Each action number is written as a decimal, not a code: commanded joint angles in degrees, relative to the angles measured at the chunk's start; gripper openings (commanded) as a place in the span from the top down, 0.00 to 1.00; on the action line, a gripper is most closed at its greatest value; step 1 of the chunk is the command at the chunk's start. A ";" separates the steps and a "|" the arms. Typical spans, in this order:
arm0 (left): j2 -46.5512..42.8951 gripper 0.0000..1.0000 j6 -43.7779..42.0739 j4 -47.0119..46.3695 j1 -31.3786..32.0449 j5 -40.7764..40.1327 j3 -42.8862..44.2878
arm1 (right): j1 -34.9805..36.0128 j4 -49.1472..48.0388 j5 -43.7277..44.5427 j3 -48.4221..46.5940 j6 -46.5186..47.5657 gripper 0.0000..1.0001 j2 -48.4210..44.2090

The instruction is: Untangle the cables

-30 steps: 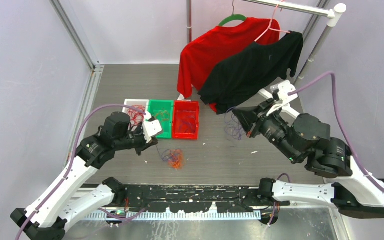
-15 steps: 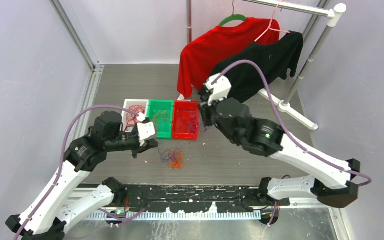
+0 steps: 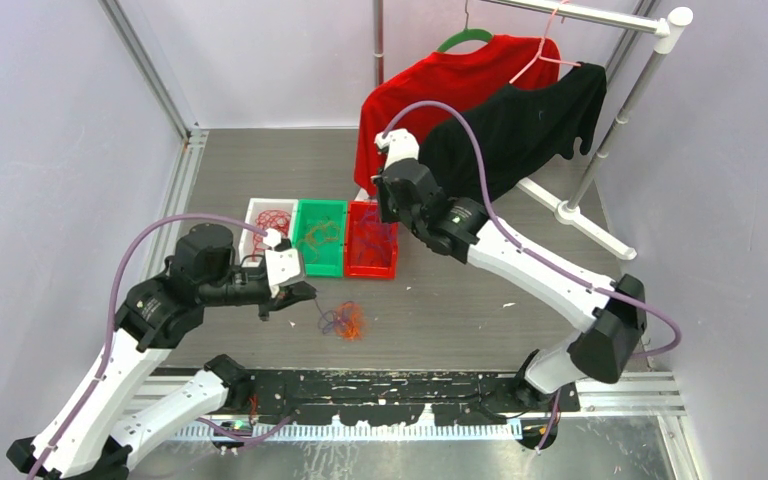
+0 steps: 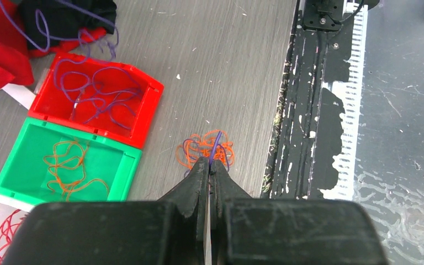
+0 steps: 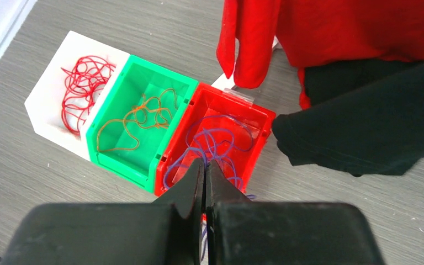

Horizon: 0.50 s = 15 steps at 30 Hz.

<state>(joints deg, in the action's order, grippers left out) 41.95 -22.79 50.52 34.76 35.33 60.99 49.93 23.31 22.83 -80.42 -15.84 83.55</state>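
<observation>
1. The left end effector (image 4: 210, 164) is holding its fingers together, pinching one purple strand (image 4: 215, 150). The strand is running straight ahead from the tips into the tangle of cables (image 3: 345, 320).
2. The orange and purple tangle is lying on the bare surface (image 3: 460, 300), on the near side of the red bin (image 3: 371, 271) and apart from it.
3. The right end effector (image 5: 204, 165) is hovering over the red bin, fingers together. It seems to be clamping a purple cable (image 5: 210, 144) that is trailing into the loops inside.
4. Judgement: the left arm is sitting much nearer the tangle, so the strand's line is setting the pull.
5. The black rail (image 3: 410, 385) is crowding the tangle's near side, while open surface is lying right of the red bin.
</observation>
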 commanded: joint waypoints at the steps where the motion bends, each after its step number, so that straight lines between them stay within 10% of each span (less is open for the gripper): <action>1: 0.47 1.00 0.63 -1.04 0.14 2.82 3.09 | -0.98 -4.53 -1.94 -3.94 -1.40 0.99 2.64; 15: 1.63 1.00 0.65 -1.57 0.13 3.47 4.64 | -5.33 -9.41 -3.90 -1.73 -6.70 0.99 15.16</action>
<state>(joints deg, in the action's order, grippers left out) 43.40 -22.74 50.65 34.76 37.10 63.33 45.45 18.28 19.27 -81.43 -20.16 96.64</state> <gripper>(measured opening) 0.008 0.054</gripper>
